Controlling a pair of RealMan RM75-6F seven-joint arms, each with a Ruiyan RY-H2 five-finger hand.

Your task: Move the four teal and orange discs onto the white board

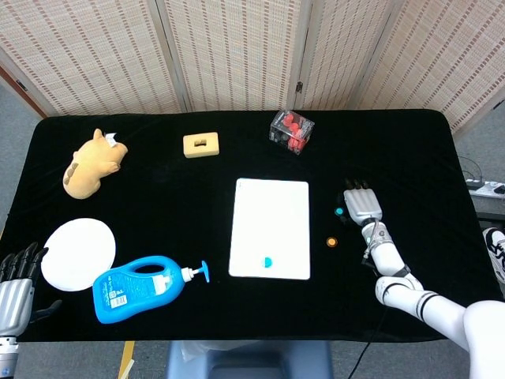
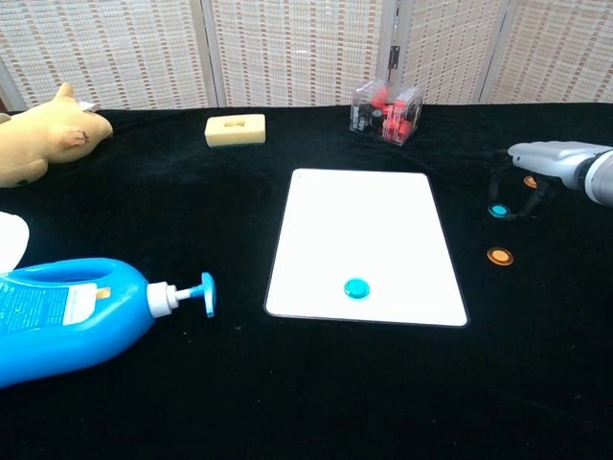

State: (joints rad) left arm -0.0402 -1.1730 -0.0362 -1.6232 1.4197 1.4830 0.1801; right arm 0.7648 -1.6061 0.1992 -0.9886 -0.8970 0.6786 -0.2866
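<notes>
One teal disc [image 2: 356, 287] lies on the white board [image 2: 364, 225], lower centre of the board. A second teal disc [image 2: 498, 210] sits on the black table [image 1: 158, 181] right of the board, under the right hand [image 2: 538, 165] — fingers curled down around it, whether they actually pinch it I cannot tell. An orange disc [image 2: 499, 256] lies lower right of the board, apart from the hand; another orange disc [image 2: 530, 181] peeks out just behind the fingers at the far right edge. Left hand [image 1: 14, 284] rests at the lower left corner of the head view, fingers apart, holding nothing. Blue pump bottle [image 1: 142, 287] on its side at lower left, white round plate [image 1: 77, 253] beside it. Tan plush toy [image 1: 91, 164] upper left, yellow block [image 1: 201, 145] upper centre, clear box of red pieces [image 1: 293, 131] above the board.
</notes>
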